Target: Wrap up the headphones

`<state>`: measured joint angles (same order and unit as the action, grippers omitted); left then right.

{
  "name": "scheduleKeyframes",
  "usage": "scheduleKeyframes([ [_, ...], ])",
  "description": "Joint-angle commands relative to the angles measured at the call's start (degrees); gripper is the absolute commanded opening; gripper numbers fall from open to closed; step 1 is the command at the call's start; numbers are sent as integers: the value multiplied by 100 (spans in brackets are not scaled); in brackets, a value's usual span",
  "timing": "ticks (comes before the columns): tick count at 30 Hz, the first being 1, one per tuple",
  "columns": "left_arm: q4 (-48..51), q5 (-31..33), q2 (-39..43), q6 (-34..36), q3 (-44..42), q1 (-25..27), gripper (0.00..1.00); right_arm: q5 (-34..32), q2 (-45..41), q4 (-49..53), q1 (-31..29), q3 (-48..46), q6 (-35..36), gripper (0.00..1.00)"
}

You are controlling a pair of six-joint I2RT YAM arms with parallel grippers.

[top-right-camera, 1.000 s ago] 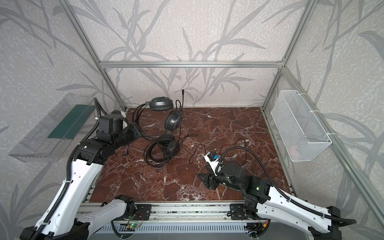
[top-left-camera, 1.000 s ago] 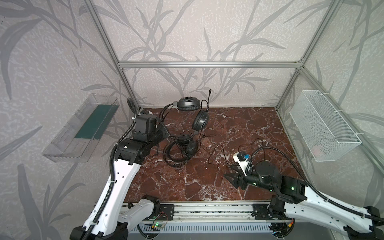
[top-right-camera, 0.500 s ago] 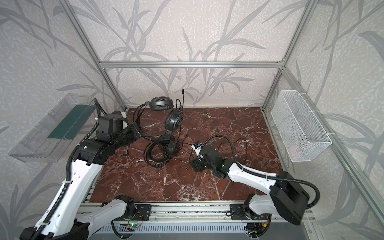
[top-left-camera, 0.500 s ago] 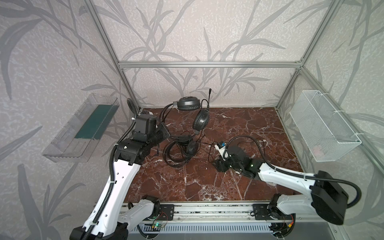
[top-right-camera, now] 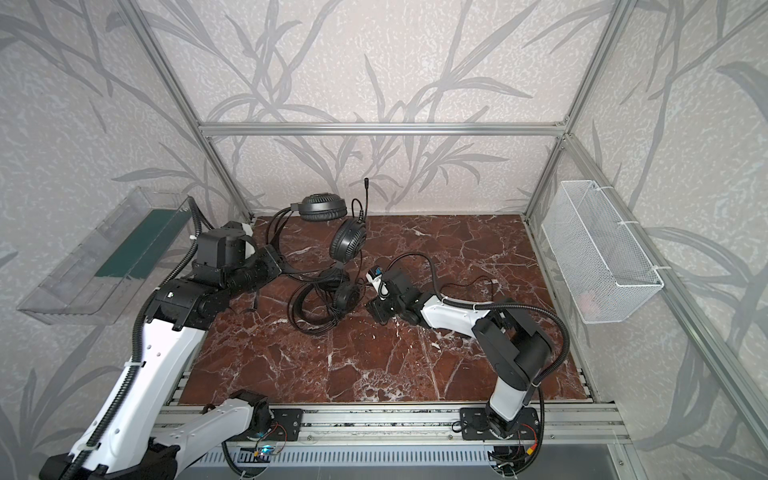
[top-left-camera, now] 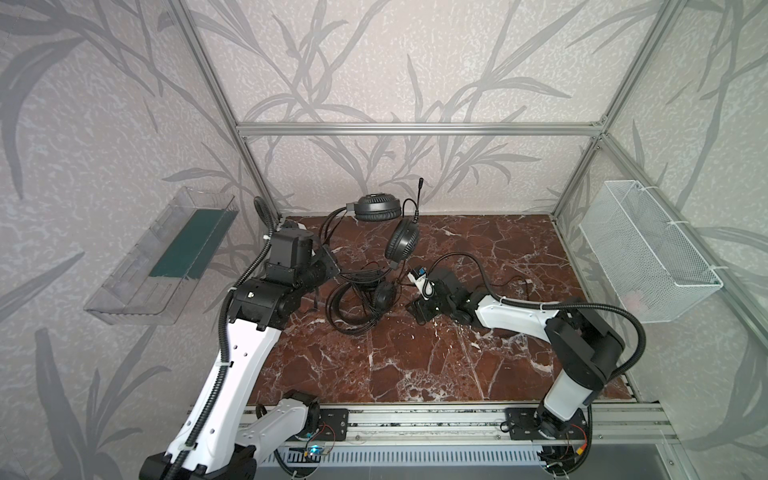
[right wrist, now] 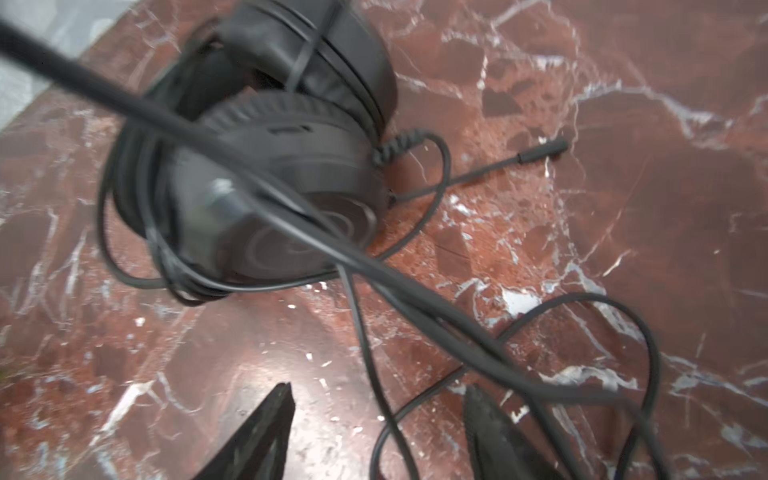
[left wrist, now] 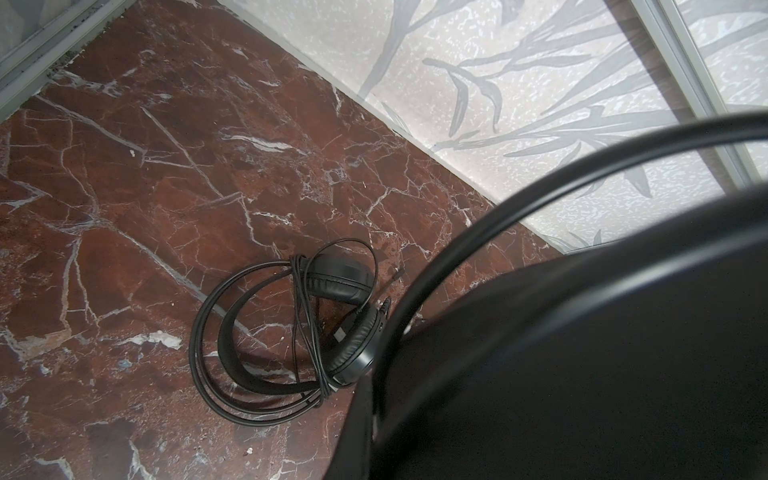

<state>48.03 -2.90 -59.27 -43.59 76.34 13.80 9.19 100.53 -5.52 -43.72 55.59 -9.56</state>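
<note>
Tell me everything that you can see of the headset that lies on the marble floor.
The lying headset is black, seemingly matte plastic with soft pads. Its two round earcups sit folded together; the thin arched headband curves out beside them. Its thin cable is wound several times around cups and band. It rests on the marble floor, near the middle. Behind it the left gripper holds the other headset up; the right gripper's open fingers are near, clear of its cups.

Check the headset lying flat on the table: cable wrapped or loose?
Wrapped. In the left wrist view its cable is wound in several tight turns across the lying headset.
</note>
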Motion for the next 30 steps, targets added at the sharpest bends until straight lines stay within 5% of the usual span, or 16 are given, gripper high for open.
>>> scheduleKeyframes([
  [1, -386, -14, 83, -154, 180, -44, 0, 369, 230, -166, -31, 171, -1, 61],
  [6, -391, 74, 17, -119, 180, -83, 0, 622, 287, -231, -31, 33, -11, 29],
  [10, -400, 73, -149, -32, 193, -268, 0, 778, -599, -258, -173, -633, -202, 1],
  [21, -936, 54, -1514, -105, 585, -1272, 0, -796, -5113, 2755, -2633, -1524, -393, 0],
  [26, -779, 548, -2462, 199, 1292, -1400, 0, -1354, -7126, 4351, -3241, -945, -651, 0],
  [30, -614, 982, -3153, 505, 1741, -1436, 0, -1493, -7669, 5345, -3327, -12, -606, 0],
])
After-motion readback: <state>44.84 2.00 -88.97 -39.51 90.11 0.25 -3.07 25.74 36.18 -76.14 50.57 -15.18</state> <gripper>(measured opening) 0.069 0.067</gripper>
